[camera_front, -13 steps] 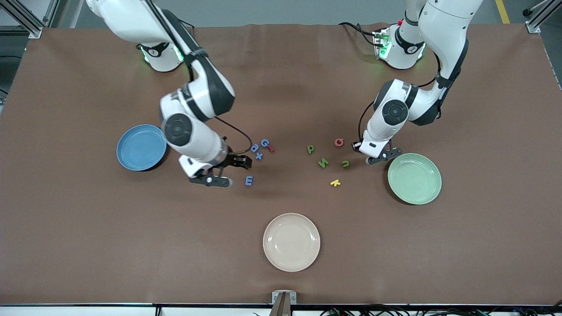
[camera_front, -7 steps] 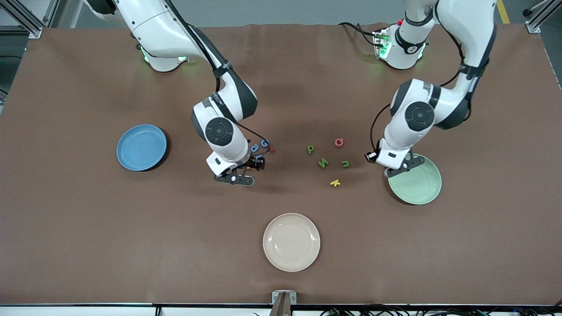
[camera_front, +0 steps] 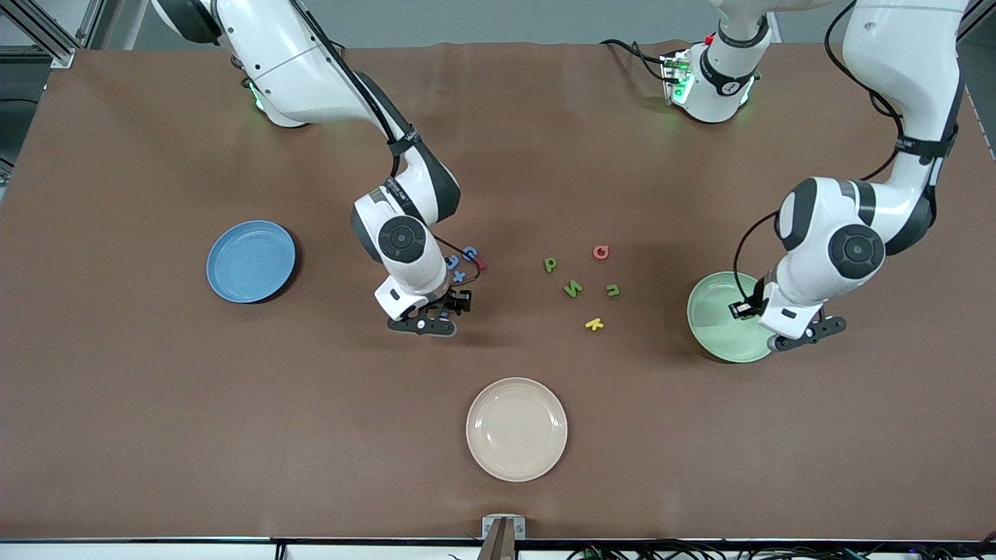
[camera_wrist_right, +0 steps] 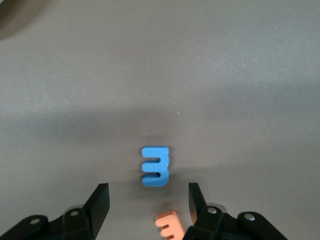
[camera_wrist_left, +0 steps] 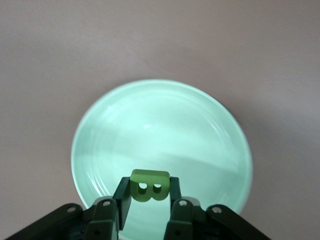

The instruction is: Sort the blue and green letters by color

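Left tool [camera_wrist_left: 147, 200] first: we see it clamped on a green B [camera_wrist_left: 148, 184], the letter standing up between the two fingers, and it hangs over the green plate [camera_front: 712, 330] at the left arm's end of the tabletop [camera_front: 156, 428]. Right tool [camera_wrist_right: 148, 205] we see with its fingers spread apart and nothing between them, low over the tabletop; a blue E [camera_wrist_right: 155, 166] lies on the cloth just ahead of the gap between the fingers, and an orange letter [camera_wrist_right: 169, 224] lies beside one finger. Just out from that tool, toward the robots' bases, sits a small cluster of a blue G [camera_front: 469, 253], a blue plus sign [camera_front: 460, 275], a blue a [camera_front: 451, 262] partly hidden by the arm, and a red letter [camera_front: 482, 264]. Between the two tools we find a green P [camera_front: 550, 265], a green N [camera_front: 573, 288] and a green u [camera_front: 613, 291], with a red Q [camera_front: 601, 252] and a yellow letter [camera_front: 594, 323] near them. Well away toward the right arm's end of the tabletop lies the blue plate [camera_front: 250, 260], and the cream plate [camera_front: 517, 428] lies nearer the front camera than both tools.
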Controlling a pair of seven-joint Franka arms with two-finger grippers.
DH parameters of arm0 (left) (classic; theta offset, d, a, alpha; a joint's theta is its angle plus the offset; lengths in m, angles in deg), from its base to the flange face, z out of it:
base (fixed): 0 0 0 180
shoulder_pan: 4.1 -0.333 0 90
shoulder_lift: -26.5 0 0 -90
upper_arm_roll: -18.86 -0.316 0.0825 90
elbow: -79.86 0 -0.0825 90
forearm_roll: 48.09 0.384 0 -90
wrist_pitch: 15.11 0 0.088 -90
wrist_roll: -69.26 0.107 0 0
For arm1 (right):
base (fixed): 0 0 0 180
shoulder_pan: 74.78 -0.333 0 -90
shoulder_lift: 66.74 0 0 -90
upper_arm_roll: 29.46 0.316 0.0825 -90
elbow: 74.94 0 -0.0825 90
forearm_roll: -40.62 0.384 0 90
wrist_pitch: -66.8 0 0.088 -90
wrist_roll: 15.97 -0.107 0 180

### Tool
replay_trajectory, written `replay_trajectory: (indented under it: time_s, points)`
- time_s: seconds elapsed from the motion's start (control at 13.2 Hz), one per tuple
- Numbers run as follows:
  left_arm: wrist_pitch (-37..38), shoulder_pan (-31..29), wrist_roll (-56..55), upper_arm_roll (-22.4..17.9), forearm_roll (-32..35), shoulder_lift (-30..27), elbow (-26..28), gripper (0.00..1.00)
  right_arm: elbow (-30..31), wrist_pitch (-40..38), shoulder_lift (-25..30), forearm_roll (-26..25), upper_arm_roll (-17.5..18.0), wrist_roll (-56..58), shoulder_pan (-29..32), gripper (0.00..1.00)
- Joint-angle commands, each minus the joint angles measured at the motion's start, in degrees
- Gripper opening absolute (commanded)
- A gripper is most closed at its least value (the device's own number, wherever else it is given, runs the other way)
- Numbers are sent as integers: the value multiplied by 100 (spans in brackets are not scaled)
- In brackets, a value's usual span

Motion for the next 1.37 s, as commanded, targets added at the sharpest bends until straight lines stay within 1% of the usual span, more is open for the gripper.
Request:
replay_trajectory:
  time_s: [0.0,0.08,0.15,0.23,0.3,0.38,0.46,0.53,0.68,0.76,0.84,0.91,0.99,1.14,1.22,1.29]
  points:
    - [-100,-107,-41,56,158,430,-356,11,-160,4,-114,-181,-26,-116,22,68]
    - [-100,-90,-50,56,149,457,-365,25,-151,99,-141,-181,-26,-116,22,66]
    - [-100,-72,-85,56,123,483,-365,46,-151,231,-193,-181,-26,-116,31,64]
    - [-91,-46,-173,73,97,475,-365,54,-151,310,-246,-181,-26,-116,22,63]
    - [-65,-11,-382,117,96,449,-365,68,-151,355,-299,-172,-26,-124,22,61]
    - [-39,94,-619,213,88,396,-365,90,-151,399,-308,-172,-26,-151,22,59]
    - [14,156,-831,319,88,291,-365,100,-151,399,-317,-172,-26,-151,31,56]
    - [101,165,-1024,476,88,230,-383,100,-151,408,-317,-172,-26,-151,40,56]
    - [451,226,-1507,819,88,211,-706,100,-151,408,-325,-172,-26,-151,40,54]
    - [584,357,-1771,908,88,237,-891,100,-143,408,-325,-181,-26,-151,40,49]
    - [603,567,-2017,917,88,316,-1032,100,-143,408,-325,-172,-26,-151,49,42]
    - [603,778,-2359,917,79,491,-1294,100,-143,408,-325,-172,-26,-151,57,31]
    - [603,972,-2849,917,79,736,-1601,99,-151,408,-325,-172,-26,-151,58,22]
    - [560,1192,-3528,917,105,1167,-2112,98,-151,355,-317,-172,-35,-142,58,6]
    - [498,1298,-3714,917,88,1343,-2306,98,-160,338,-308,-172,-35,-133,58,3]
    - [350,1360,-3846,917,88,1441,-2351,97,-178,303,-282,-163,-44,-116,84,2]
